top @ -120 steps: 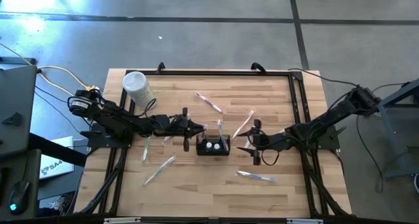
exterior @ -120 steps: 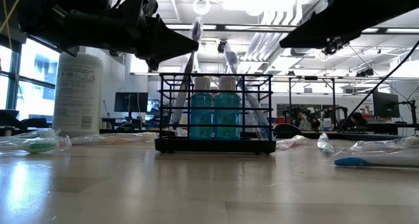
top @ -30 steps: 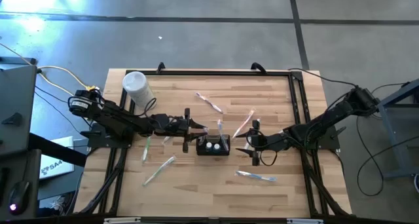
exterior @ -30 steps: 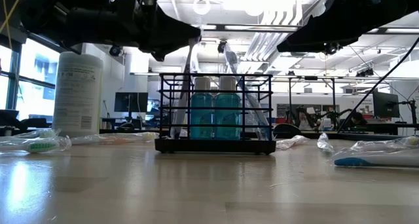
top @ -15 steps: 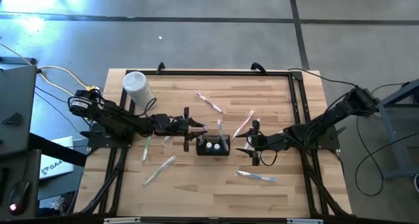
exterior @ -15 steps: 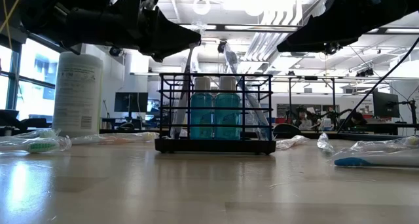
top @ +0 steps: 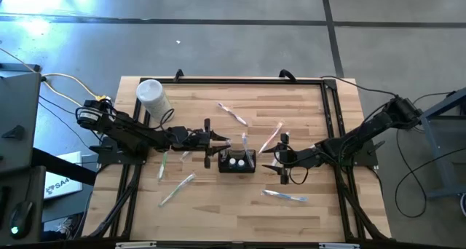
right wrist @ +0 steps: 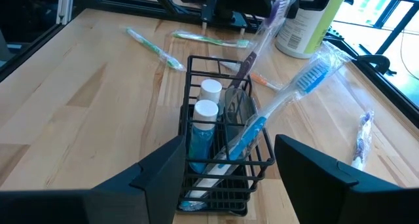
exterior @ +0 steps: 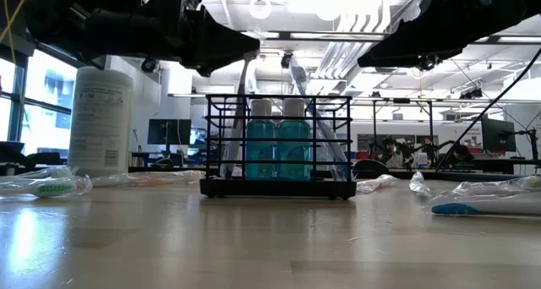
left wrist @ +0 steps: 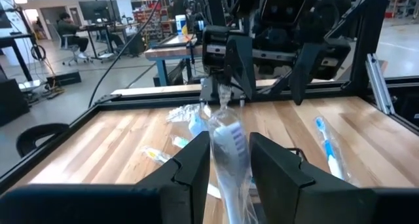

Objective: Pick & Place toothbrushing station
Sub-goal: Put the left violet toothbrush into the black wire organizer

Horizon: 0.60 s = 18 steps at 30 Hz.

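The toothbrushing station [top: 237,162], a black wire holder box, stands at mid-table with two white-capped blue bottles [right wrist: 206,101] and a wrapped blue toothbrush [right wrist: 288,93] leaning in it. My left gripper [top: 221,143] hangs level just left of the box and above it, part open around a wrapped purple toothbrush [right wrist: 257,42]. That toothbrush slants down into the box's left compartment [exterior: 230,145]. My right gripper [top: 282,159] hovers open just right of the box, tipped slightly down toward it, with nothing between its fingers. My left gripper has the purple toothbrush's bristle end [left wrist: 229,140], inside the clear wrapper, loose between its two parted fingers [left wrist: 196,165]. The fingers come level from the table's left and lie across the brush. The brush slants down below them, its handle end inside the holder box [exterior: 228,158].
A tall white cylindrical container [top: 151,96] stands at the far left. Wrapped toothbrushes lie loose on the wood: two beyond the box [top: 231,113] [top: 270,137], one near right [top: 284,196], two near left [top: 177,188] [top: 163,164].
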Available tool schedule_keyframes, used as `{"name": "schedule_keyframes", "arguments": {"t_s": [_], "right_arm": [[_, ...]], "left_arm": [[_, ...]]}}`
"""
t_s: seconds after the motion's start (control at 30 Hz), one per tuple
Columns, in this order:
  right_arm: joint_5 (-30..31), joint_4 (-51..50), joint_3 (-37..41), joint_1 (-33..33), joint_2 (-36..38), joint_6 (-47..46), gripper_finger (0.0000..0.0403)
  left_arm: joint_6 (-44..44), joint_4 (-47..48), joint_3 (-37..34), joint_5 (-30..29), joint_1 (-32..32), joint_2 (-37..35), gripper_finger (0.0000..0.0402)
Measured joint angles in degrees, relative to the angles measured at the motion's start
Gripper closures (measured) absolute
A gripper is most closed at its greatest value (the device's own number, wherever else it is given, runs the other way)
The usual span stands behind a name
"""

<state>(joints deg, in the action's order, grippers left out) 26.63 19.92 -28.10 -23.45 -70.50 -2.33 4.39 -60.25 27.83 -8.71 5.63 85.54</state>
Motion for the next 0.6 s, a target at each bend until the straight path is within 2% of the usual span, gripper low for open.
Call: {"name": "schedule_keyframes", "arguments": {"t_s": [0.23, 0.43, 0.6], "right_arm": [[0.00, 0.01, 0.00, -0.01, 0.00, 0.00, 0.0175], [0.00, 0.02, 0.00, -0.01, 0.00, 0.00, 0.0175], [0.00, 0.02, 0.00, -0.02, 0.00, -0.02, 0.0175]], "left_arm": [[2.95, 0.23, 0.00, 0.24, 0.00, 0.00, 0.0295], [1.23, 0.02, 0.00, 0.70, 0.00, 0.00, 0.0292], [0.20, -0.28, 0.00, 0.60, 0.00, 0.00, 0.0244]]}}
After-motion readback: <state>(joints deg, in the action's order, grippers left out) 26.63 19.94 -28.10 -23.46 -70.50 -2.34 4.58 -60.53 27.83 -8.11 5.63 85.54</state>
